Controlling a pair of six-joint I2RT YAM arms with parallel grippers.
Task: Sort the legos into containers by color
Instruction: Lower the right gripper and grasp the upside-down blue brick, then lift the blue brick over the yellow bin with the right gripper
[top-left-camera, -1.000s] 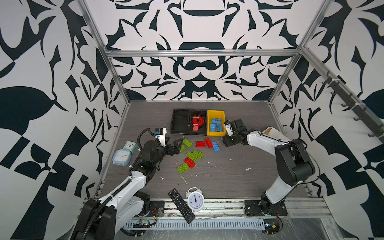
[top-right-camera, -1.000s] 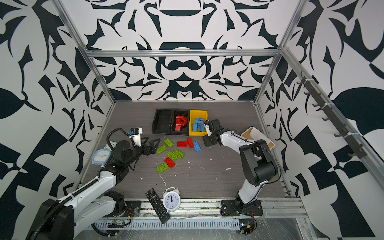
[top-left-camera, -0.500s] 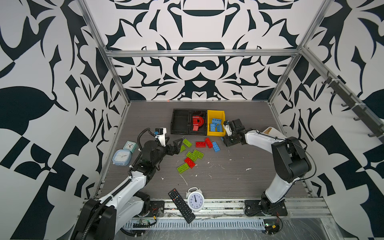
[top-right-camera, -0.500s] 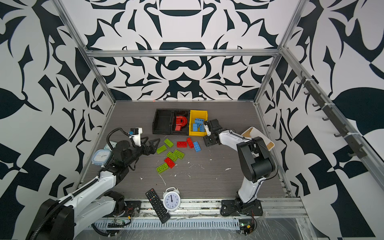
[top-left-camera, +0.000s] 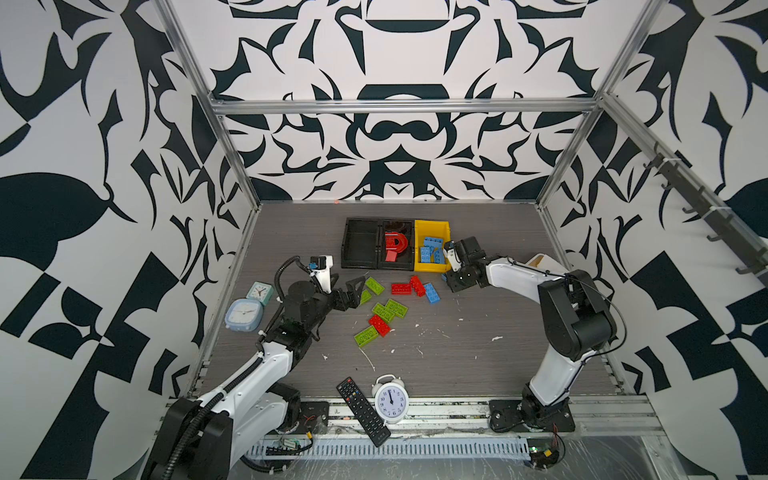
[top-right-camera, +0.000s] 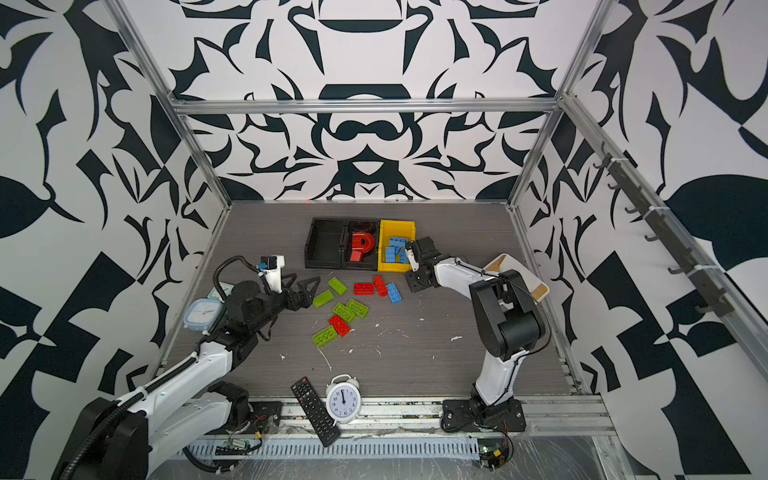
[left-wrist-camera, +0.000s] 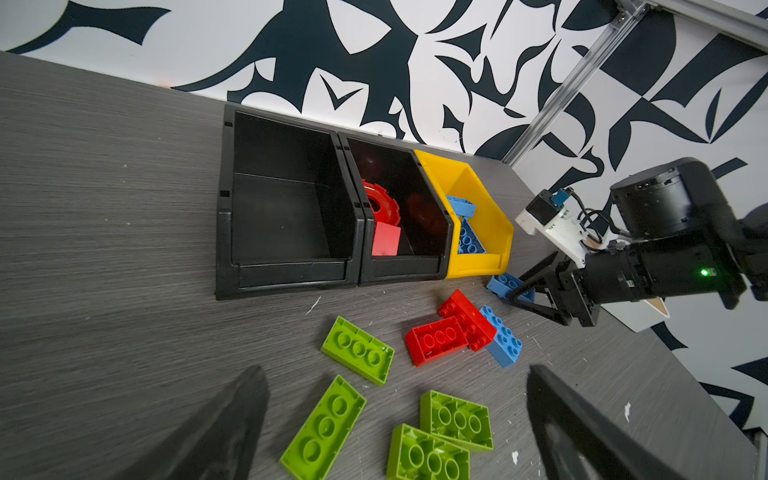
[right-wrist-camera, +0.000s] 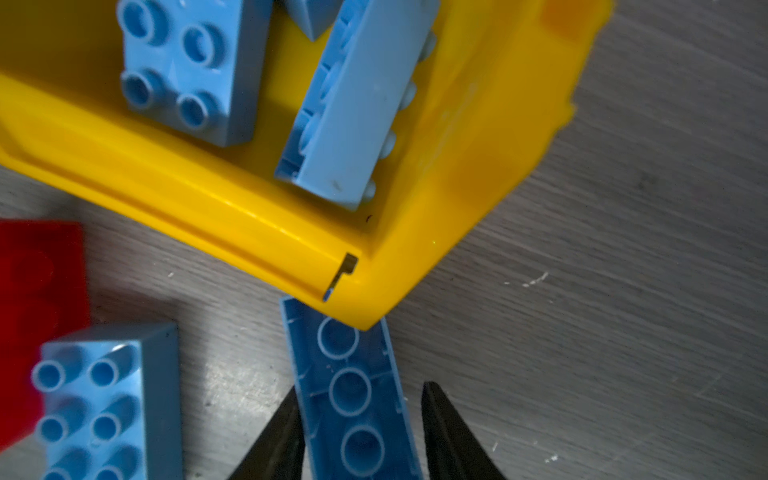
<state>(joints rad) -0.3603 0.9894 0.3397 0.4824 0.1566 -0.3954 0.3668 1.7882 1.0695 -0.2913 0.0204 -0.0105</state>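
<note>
Since 1 second ago the right arm has edged slightly toward the yellow bin (top-left-camera: 432, 226) and its elbow has swung in a little; the left arm has not moved. Both top views hide what the right arm reaches for under its wrist, apart from what may be a blue sliver. The right wrist view shows it plainly: a blue brick (right-wrist-camera: 353, 390) lying on the bench (right-wrist-camera: 582, 332), hollow underside up, 3 round tubes showing. Its long axis runs from the bin's front corner, which covers 1 end, straight back between the right fingers (right-wrist-camera: 278, 449). They are apart: 1 touches the brick's side and the other stands off with a gap, so nothing is clamped. The left wrist view shows the same brick low on the bench just in front of the bin. The left fingers (left-wrist-camera: 224, 424) are spread wide above green bricks (left-wrist-camera: 357, 351), holding nothing. Other blue bricks lie in the yellow bin, and a red arch (top-left-camera: 392, 247) lies in the black bin (top-left-camera: 397, 266) beside it.
</note>
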